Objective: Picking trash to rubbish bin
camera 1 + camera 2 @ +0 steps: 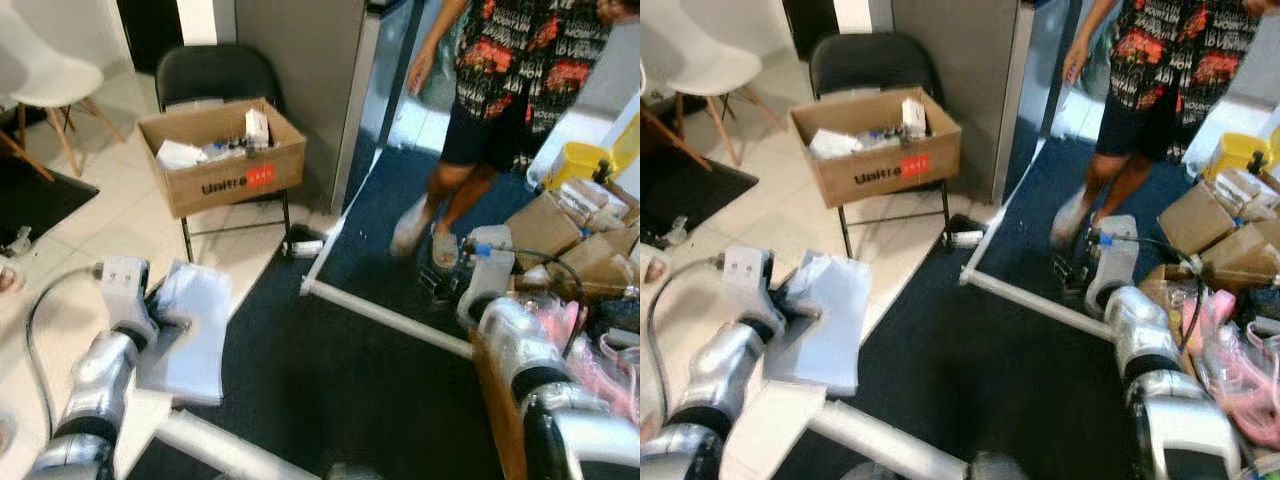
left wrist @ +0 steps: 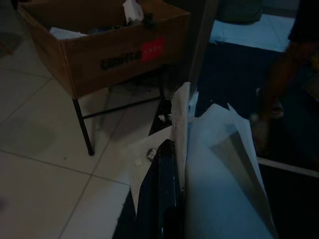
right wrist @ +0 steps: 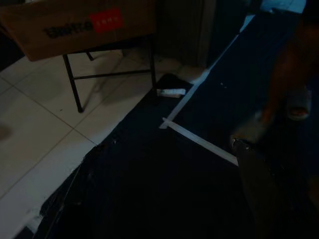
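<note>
**A:** Between our left gripper's (image 1: 165,318) fingers sits the paper (image 1: 195,335); they are clamped on its near-left edge, and the sheets fan out over the seam where tile (image 1: 110,225) meets the dark mat (image 1: 330,370).

**B:** Why an edge pinch?

**A:** We judge thin sheets give nothing else to bite on. Held this way they hang free of the floor, ready to carry. The left wrist view shows one black finger (image 2: 164,199) pressed against them.

**B:** How many sheets?

**A:** At least two, we think; the layers overlap, so we cannot count them for sure.

**B:** And our right gripper (image 1: 440,285)?

**A:** Raised at mid-right over the mat, carrying nothing we can see. Whether its fingers are apart, we cannot tell.

**B:** Where does the paper go?

**A:** We see one box (image 1: 225,155), open-topped, resting on one black chair (image 1: 215,75) at far left, already holding scraps. That height probably suits a drop from above. We take it for the bin.

**B:** Anything else?

**A:** One small white piece (image 1: 307,247) lies by the chair's foot, likely more trash. One white chair (image 1: 50,85) stands farther left. One person (image 1: 500,90) stands far right, beside loose cartons (image 1: 565,240) and one yellow tub (image 1: 590,160).
</note>
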### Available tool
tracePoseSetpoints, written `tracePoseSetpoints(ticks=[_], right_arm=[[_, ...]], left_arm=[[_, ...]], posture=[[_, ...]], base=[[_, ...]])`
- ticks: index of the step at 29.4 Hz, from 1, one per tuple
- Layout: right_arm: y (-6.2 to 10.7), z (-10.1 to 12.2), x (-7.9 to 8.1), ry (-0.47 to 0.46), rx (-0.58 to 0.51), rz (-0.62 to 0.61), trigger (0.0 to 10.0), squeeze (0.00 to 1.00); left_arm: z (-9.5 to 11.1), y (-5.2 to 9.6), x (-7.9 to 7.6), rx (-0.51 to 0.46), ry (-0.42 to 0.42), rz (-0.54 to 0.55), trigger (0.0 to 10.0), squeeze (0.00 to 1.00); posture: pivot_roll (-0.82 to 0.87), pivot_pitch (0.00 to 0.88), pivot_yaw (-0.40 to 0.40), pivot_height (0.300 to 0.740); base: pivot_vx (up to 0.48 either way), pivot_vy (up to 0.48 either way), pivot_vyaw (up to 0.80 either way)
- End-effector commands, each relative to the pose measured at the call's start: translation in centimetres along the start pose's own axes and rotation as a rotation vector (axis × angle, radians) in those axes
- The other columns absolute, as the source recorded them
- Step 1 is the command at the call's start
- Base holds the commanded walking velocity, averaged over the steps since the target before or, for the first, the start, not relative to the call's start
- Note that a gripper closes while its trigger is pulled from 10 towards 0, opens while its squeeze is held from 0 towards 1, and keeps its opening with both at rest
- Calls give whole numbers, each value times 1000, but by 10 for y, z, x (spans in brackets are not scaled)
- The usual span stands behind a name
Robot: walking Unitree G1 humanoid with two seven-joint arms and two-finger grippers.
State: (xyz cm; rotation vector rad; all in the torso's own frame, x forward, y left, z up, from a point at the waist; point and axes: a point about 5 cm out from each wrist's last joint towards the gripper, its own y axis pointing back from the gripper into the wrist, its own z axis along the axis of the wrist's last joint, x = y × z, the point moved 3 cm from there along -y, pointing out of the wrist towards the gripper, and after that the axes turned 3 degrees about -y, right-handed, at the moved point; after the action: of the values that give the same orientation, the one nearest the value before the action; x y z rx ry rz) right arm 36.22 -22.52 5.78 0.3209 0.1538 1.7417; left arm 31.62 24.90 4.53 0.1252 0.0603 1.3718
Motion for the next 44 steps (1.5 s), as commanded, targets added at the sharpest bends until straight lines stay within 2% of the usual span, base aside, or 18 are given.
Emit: tracePoseSetpoints(ticks=[1,15,25,39,44], right_arm=[[2,1,-5,6,7,-15,10000,0],[2,-1,-7,16,16,-19,10000,0],[3,-2,-7,11,27,-20,10000,0],[3,0,-8,10,18,-24,10000,0],[3,-1,-8,11,20,-23,10000,0]], left_arm=[[0,0,-2,-1,-5,-8,10000,0],[0,0,-1,-3,-9,-7,10000,0],[1,0,0,-5,-12,-2,10000,0],[6,1,8,-17,-22,20,10000,0],[13,1,18,-32,-47,63,10000,0]], posture=[[-101,0,-14,740],[-99,0,-11,740],[-99,0,-11,740],[-98,0,-12,740],[-98,0,-12,740]], base=[[480,0,0],[480,0,0],[480,0,-800],[480,0,0],[480,0,0]])
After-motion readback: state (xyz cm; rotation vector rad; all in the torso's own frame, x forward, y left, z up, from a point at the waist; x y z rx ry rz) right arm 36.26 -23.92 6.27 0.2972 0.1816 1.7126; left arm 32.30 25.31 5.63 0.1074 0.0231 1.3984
